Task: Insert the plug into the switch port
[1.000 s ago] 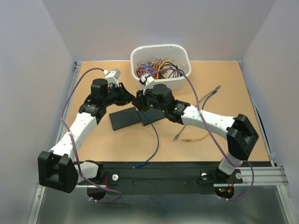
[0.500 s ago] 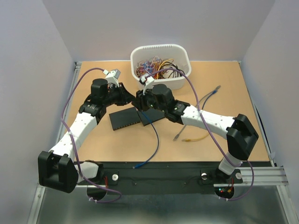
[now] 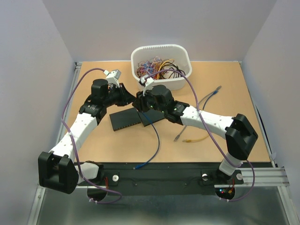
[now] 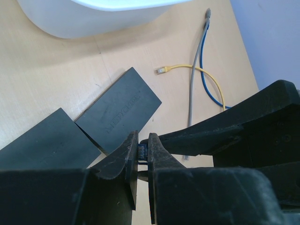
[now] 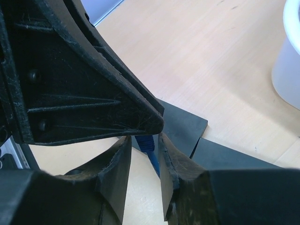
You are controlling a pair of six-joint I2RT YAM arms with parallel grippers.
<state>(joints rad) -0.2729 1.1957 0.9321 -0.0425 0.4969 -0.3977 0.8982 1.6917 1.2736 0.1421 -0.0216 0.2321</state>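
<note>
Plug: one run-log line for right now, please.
left tool shut on plug | right tool closing on blue cable | switch on table | plug not inserted

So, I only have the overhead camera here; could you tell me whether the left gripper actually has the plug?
Observer: Yes, the left wrist camera shows the left gripper pinching a small plug between its fingertips.
Operator: Thank you. And what is the right gripper doing?
Observer: Its own wrist camera shows the right gripper closing around the blue cable, close beside the left gripper's tip.
Operator: Is the plug in a port yet?
Observer: No, from the left wrist it appears held clear of both switches, and only their top faces show there.
</note>
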